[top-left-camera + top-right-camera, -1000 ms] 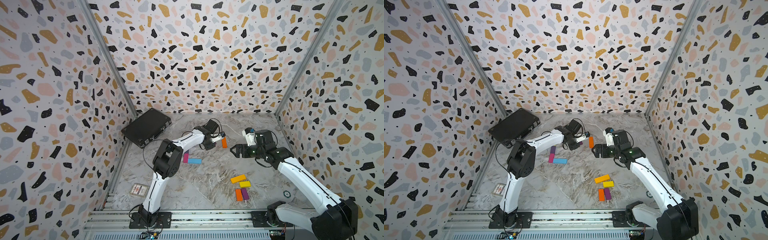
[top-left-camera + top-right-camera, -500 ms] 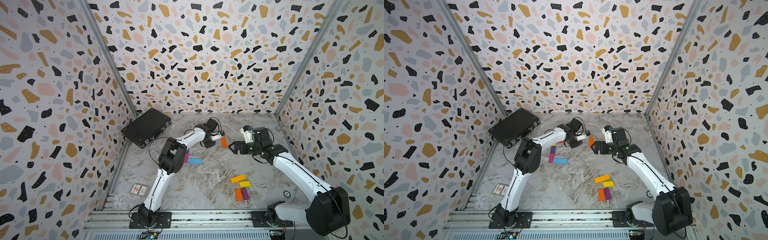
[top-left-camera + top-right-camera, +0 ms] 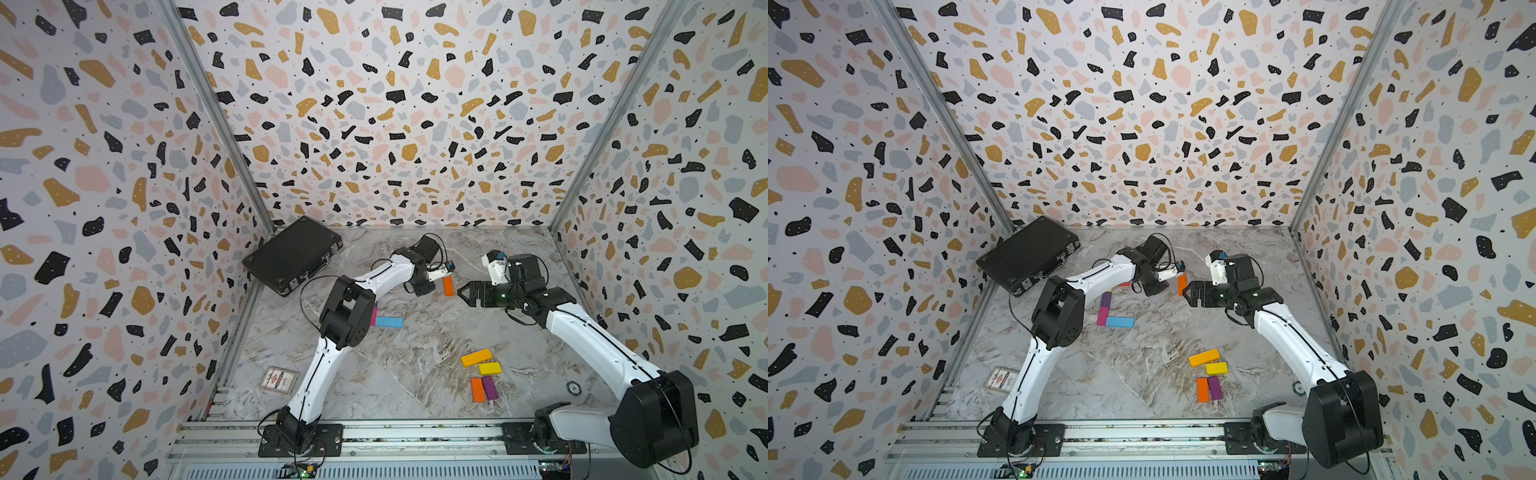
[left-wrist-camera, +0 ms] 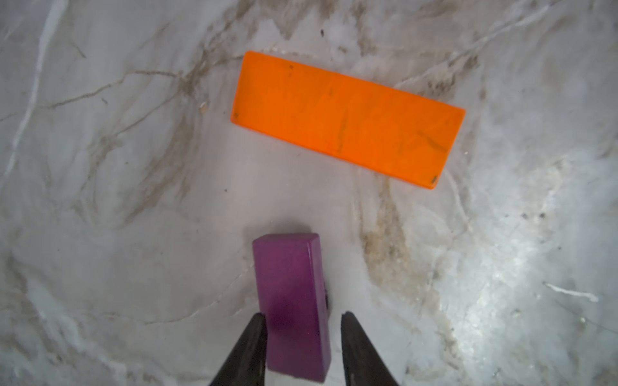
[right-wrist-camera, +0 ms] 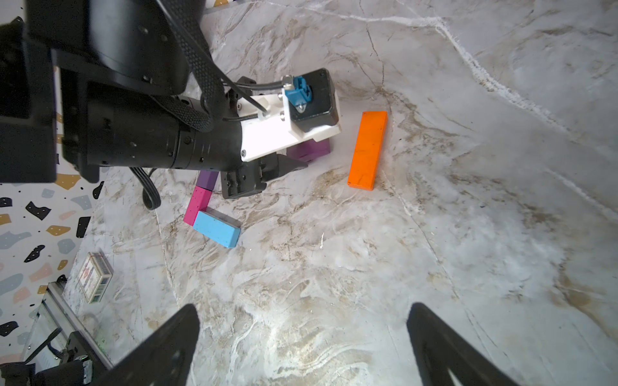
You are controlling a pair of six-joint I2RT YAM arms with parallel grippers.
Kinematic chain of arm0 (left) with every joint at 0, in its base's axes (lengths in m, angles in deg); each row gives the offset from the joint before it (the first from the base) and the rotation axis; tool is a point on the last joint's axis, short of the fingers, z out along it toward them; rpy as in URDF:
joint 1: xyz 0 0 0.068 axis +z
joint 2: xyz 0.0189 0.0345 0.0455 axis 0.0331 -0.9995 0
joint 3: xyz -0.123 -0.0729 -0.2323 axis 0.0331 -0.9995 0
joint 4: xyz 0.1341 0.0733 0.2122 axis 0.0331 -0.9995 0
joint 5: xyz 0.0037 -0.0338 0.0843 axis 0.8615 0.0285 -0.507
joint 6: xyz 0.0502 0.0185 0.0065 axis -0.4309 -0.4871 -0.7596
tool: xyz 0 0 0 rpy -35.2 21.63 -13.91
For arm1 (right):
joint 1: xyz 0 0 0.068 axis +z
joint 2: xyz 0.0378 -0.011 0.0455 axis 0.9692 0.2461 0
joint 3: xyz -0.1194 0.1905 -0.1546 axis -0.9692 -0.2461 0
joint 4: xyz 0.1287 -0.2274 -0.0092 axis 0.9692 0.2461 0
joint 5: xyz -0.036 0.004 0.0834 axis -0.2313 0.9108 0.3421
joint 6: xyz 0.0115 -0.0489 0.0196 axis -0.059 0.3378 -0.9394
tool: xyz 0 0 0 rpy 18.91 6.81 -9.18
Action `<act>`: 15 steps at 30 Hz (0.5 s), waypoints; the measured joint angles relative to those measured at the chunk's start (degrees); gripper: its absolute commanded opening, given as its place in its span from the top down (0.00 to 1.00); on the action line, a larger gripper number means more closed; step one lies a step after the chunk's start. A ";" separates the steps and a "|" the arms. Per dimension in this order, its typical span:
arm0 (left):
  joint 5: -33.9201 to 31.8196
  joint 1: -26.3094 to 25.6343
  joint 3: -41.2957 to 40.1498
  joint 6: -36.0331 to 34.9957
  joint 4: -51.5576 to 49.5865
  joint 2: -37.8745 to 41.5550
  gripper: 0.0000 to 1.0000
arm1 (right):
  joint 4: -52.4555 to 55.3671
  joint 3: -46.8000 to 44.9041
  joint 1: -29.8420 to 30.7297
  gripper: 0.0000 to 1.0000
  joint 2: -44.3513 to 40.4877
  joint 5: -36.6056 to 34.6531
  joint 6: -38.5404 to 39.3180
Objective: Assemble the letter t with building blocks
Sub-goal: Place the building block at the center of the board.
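In the left wrist view only, the left gripper (image 4: 302, 317) is being shown loosened round a purple block (image 4: 287, 284) standing on edge on the table (image 4: 100, 200), w/ one finger (image 4: 254, 337) touching and a gap at the other. The long orange block (image 4: 347, 120) is lying flat just beyond, apart. In both top views that grip is being hidden by the wrist. The right gripper (image 5: 302, 307) is being held wide apart, nothing btwn. A pink block (image 3: 1102, 316) & a blue block (image 3: 1120, 322) are being seen touching in an L. The black case (image 3: 291, 257) is lying shut, contents not visible.
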 measured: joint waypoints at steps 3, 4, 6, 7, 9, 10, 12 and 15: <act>-0.09 -0.42 0.98 -0.09 0.15 -1.01 0.62 | 0.00 -0.09 -0.20 0.00 0.00 0.09 0.02; -0.48 -0.66 1.11 -0.15 0.26 -1.22 0.62 | 0.00 -0.13 -0.28 0.00 0.00 0.11 0.02; -0.81 -0.83 1.14 -0.13 0.50 -1.25 0.62 | 0.00 -0.13 -0.39 0.01 0.00 0.22 0.02; -1.14 -0.85 1.14 -0.04 0.55 -1.25 0.62 | 0.00 -0.13 -0.44 0.00 0.00 0.28 0.02; -1.75 -0.79 1.11 0.48 0.74 -1.25 0.62 | -0.02 -0.13 -0.44 0.01 0.00 0.52 0.02; -1.95 -0.68 1.11 0.90 0.87 -1.20 0.62 | -0.04 -0.13 -0.44 0.01 0.00 0.72 0.00; -2.03 -0.37 0.87 1.97 1.49 -0.76 0.61 | -0.20 -0.13 -0.44 0.00 0.00 1.09 0.00; -1.25 0.46 -0.02 4.00 1.95 1.40 0.61 | -0.44 -0.15 -0.44 0.01 0.00 1.53 0.00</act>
